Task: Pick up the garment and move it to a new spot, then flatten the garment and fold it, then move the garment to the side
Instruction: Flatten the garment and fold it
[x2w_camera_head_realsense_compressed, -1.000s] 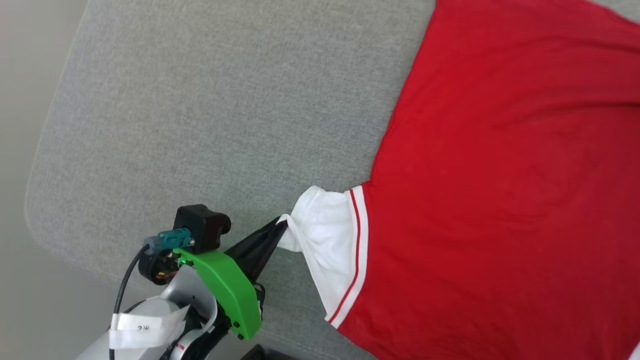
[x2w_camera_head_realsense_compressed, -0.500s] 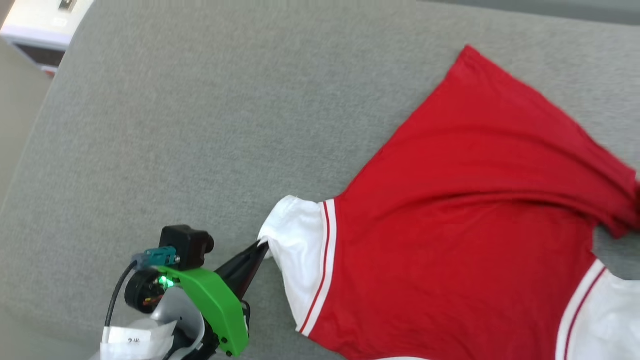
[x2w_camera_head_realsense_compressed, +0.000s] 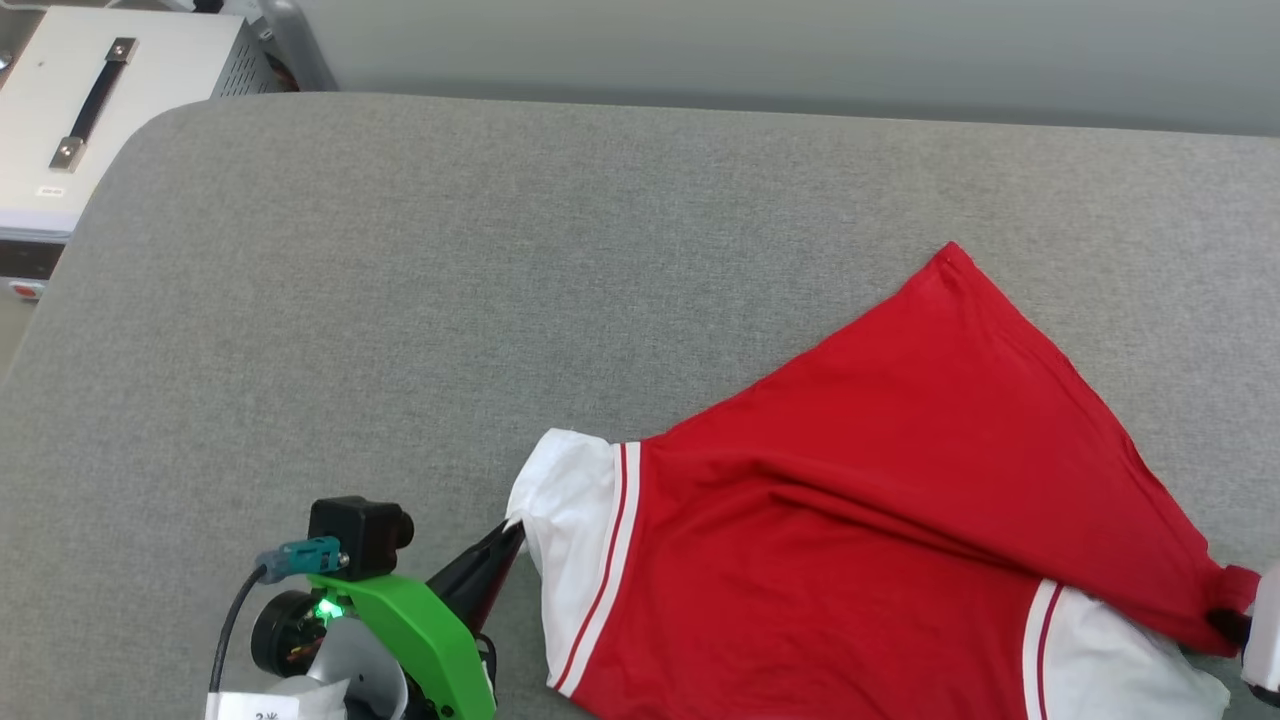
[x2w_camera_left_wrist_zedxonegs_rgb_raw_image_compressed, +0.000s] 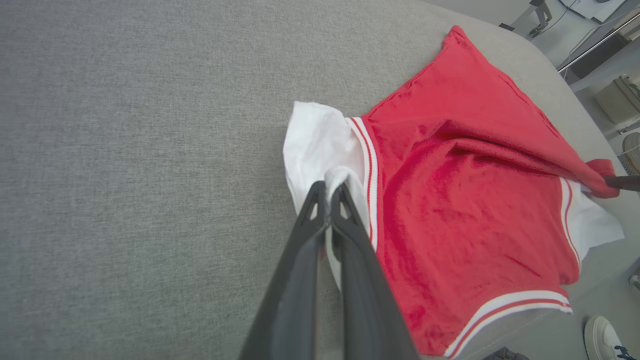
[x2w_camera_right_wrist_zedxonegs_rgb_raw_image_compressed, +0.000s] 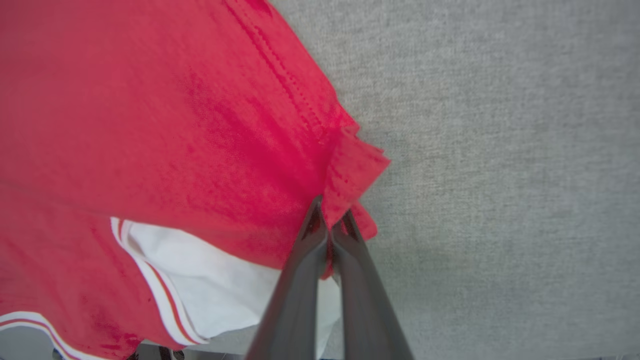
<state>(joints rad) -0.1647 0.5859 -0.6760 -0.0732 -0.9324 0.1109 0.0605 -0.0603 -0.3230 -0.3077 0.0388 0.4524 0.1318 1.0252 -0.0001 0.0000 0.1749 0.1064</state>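
Your left hand (x2w_camera_left_wrist_zedxonegs_rgb_raw_image_compressed: 329, 190) pinches the white sleeve (x2w_camera_left_wrist_zedxonegs_rgb_raw_image_compressed: 315, 135), your right hand (x2w_camera_right_wrist_zedxonegs_rgb_raw_image_compressed: 330, 212) clamps a red hem corner (x2w_camera_right_wrist_zedxonegs_rgb_raw_image_compressed: 356, 167); the garment (x2w_camera_head_realsense_compressed: 850, 520) lies rumpled on the grey counter (x2w_camera_head_realsense_compressed: 400, 300), lower right of the head frame. Looks like the move-and-flatten step: next you need to open the right hand, let go of the red corner and move up along the hem, left grip kept.
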